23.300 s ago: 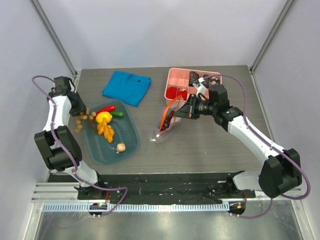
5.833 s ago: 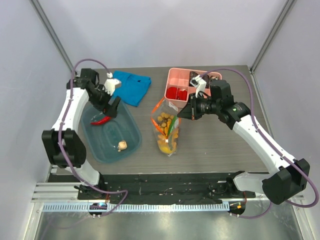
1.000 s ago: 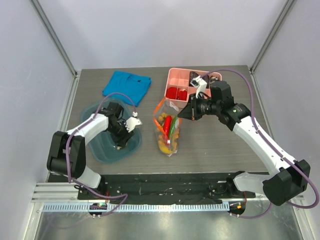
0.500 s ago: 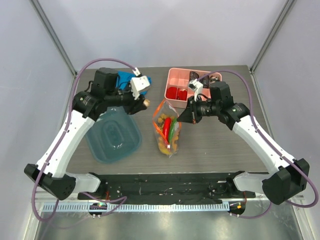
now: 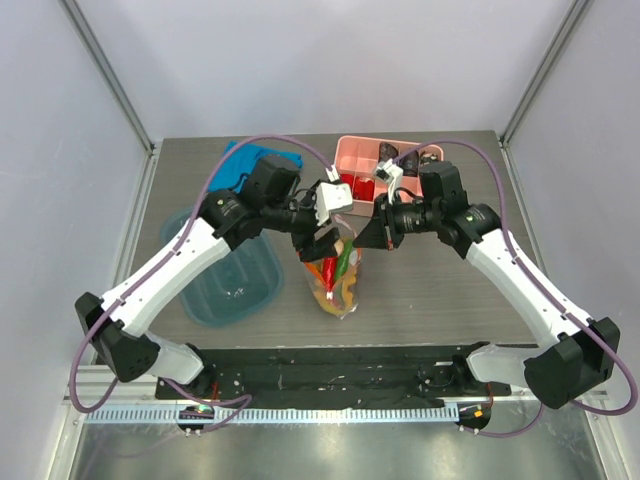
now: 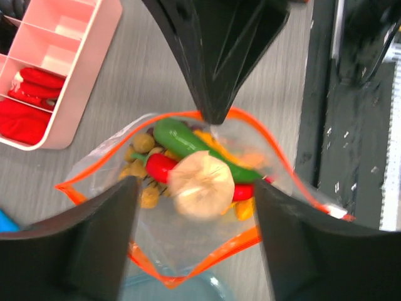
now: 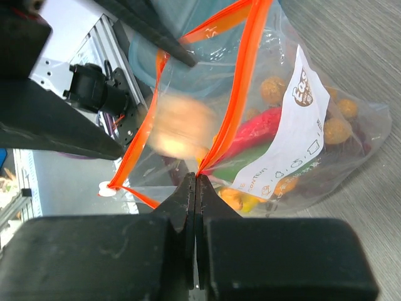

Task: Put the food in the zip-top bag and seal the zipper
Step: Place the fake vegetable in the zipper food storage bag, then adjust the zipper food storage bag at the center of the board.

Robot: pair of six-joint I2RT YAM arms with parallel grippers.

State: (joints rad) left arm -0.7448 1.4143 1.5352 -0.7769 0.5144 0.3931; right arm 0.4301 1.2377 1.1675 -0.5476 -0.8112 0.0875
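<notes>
The clear zip-top bag (image 5: 338,285) stands on the table with its mouth open. My right gripper (image 7: 195,178) is shut on the far side of its red-orange zipper (image 6: 215,256). The white slider tab (image 7: 108,188) sits at one end of the strip. My left gripper (image 6: 194,183) hangs open right over the mouth. A beige garlic bulb (image 6: 200,185), blurred, is loose between the fingers without touching them. Inside the bag lie a green vegetable (image 6: 178,139), a red chili (image 6: 158,167), orange pieces (image 6: 143,143) and something yellow.
A teal tub (image 5: 225,285) sits left of the bag, partly under my left arm. A pink divided box (image 5: 358,160) with red and dark items stands just behind the bag. A blue cloth (image 5: 250,155) lies at the back left.
My left arm lifted the garlic bulb out of the teal tub, carried it right over the bag's mouth and opened. The right gripper kept its hold on the bag.
</notes>
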